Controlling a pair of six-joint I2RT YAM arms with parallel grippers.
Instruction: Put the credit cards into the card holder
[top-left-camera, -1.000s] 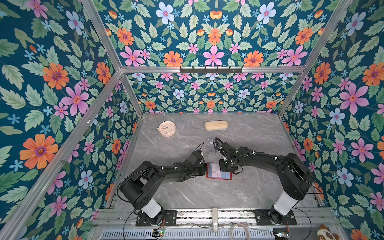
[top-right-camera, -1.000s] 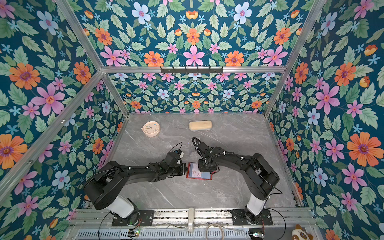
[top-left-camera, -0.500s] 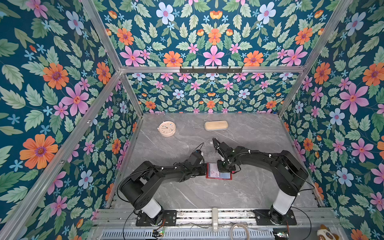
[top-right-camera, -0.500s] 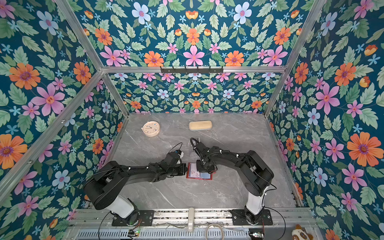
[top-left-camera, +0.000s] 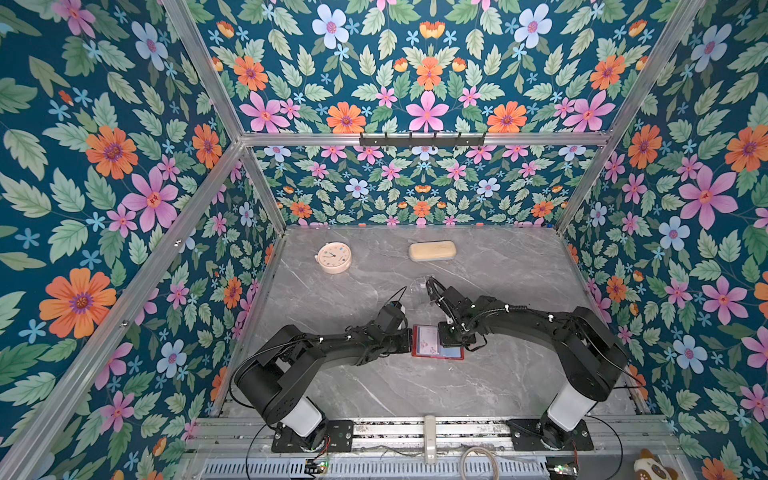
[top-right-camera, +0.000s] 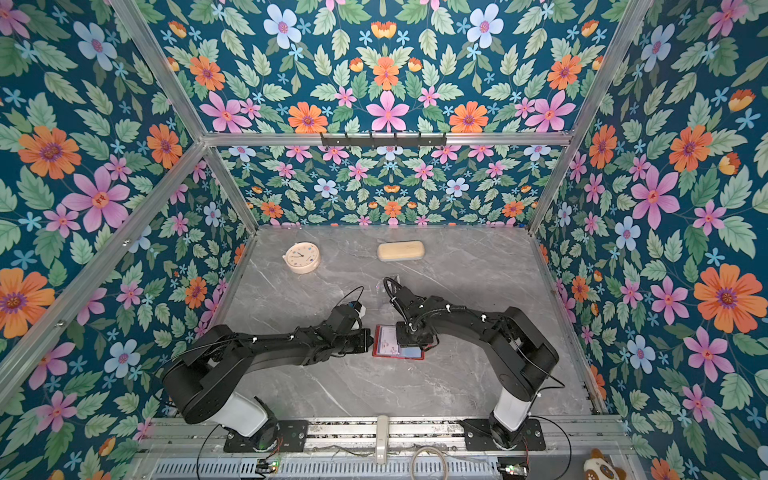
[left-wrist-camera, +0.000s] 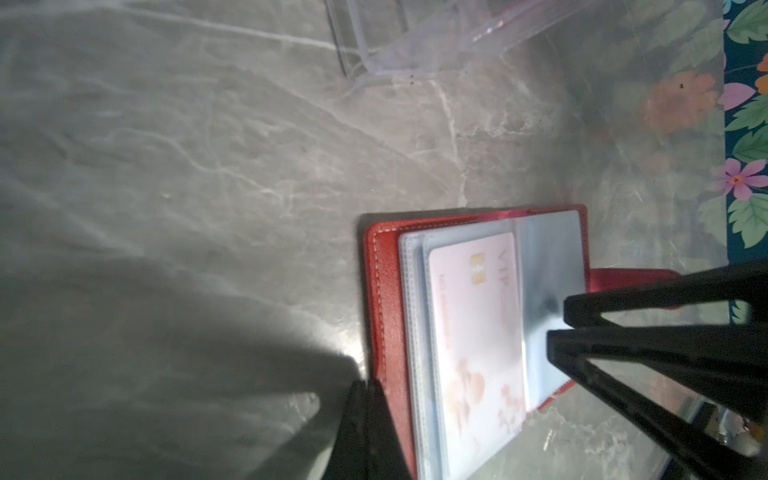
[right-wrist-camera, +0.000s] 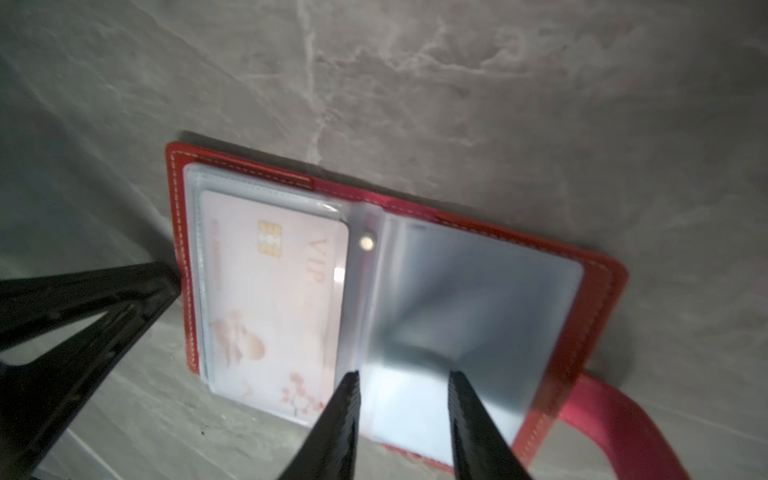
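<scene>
- The holder (top-left-camera: 437, 341) lies open on the counter (top-left-camera: 519, 274), between the two claws.
- A pale pink card (right-wrist-camera: 274, 291) sits in a sleeve on the holder's left page.
- Left claw (left-wrist-camera: 365, 399): pressed together, tip touching the holder's left edge.
- Right claw (right-wrist-camera: 405, 399): spread, poised over the right-hand sleeve.

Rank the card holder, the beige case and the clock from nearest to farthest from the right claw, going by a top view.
1. card holder: lying open directly under the right claw, at the middle of the table toward the front.
2. beige case: at the back, about centre.
3. clock: at the back, off to the left.
</scene>
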